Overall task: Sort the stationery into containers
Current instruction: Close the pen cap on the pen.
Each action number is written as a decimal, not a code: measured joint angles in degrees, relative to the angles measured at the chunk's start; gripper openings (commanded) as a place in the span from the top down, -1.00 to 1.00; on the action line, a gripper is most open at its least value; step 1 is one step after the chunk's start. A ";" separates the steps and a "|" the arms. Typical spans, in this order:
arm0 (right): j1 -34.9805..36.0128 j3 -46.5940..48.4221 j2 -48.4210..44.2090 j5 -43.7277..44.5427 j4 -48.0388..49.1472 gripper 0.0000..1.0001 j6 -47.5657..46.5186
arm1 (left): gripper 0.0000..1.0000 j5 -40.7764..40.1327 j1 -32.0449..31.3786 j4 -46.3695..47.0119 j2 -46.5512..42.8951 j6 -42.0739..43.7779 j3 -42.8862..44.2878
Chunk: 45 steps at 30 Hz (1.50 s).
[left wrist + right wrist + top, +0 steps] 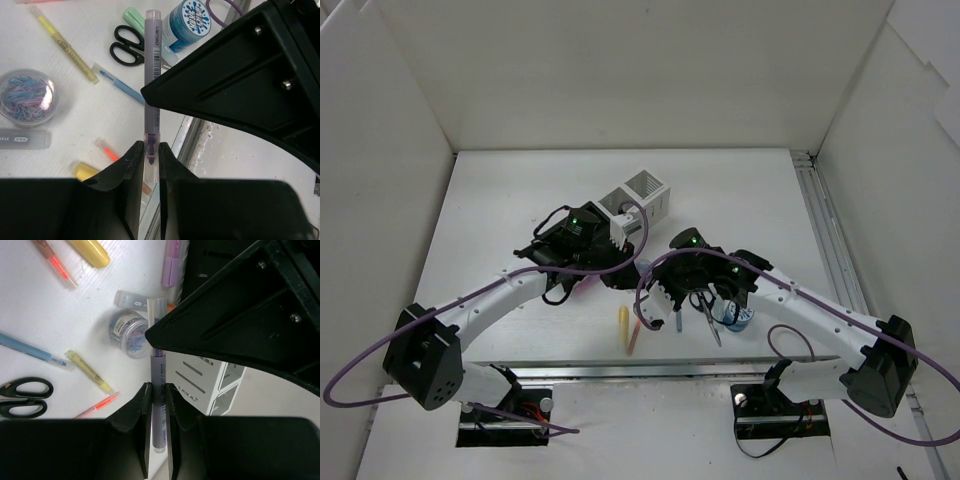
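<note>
Nearest the bases: yellow marker and orange pen are lying side by side by the table's near edge. Scissors and blue jar are sitting just beside them, under the right arm. All unsorted.

Above that clutter the two arms are meeting mid-table. Left gripper is clamping one end of a purple pen. Right gripper is clamping the same pen further along the barrel. So both pincers are closed on one pen, which is hanging in the air between them, in no container. Reads like a handover in progress, my guess only.

Further back: paperclip tub and grey case are sitting on the table near the containers. White compartments are showing past the left wrist; black ones are mostly hiding under it.

Risks I'm seeing:
- Either arm pulling while both are gripping: pen twisting in the pads or snapping out.
- Both letting go together: pen dropping into the loose items below and scattering them.
- Left is pinching close to the pen's end, so if right releases first the pen is likely pivoting or sagging.
- Wrist housings are sitting very close, so a small misalignment means a collision.
- Left arm is hanging right over the organiser, and a careless swing could be shoving it.
</note>
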 measured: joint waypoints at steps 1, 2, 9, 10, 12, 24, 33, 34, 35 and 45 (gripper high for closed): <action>0.00 0.13 0.00 0.26 -0.04 1.00 0.09 | 1.00 0.28 0.13 0.46 0.13 -0.04 0.00; 0.00 0.22 0.02 0.55 -0.04 1.00 0.17 | 1.00 0.90 0.44 0.98 0.52 -0.20 0.02; 0.42 0.37 0.87 4.61 -0.66 1.00 2.14 | 1.00 6.08 1.75 3.21 6.03 -0.83 2.12; 0.63 0.37 0.87 5.29 -0.68 1.00 2.58 | 1.00 6.69 1.84 3.43 6.45 -0.87 2.36; 1.03 0.37 0.87 6.19 -0.68 1.00 3.28 | 1.00 7.82 2.16 3.67 6.95 -1.01 2.64; 1.33 0.37 0.72 8.52 -0.92 1.00 5.66 | 1.00 11.69 2.60 3.17 10.67 -1.27 6.01; 1.42 0.37 0.68 10.58 0.48 1.00 10.69 | 0.40 10.75 2.69 2.40 10.93 -0.59 7.28; 1.42 0.37 0.68 9.42 1.16 1.00 11.30 | -0.02 9.44 2.71 2.23 10.10 -0.22 7.28; 2.14 0.44 0.87 8.15 2.40 1.00 12.33 | -0.51 7.50 2.67 2.69 9.29 1.44 7.80; 1.68 2.67 0.09 1.79 11.43 1.00 16.83 | -0.99 -5.57 3.41 -2.67 -6.54 9.14 6.75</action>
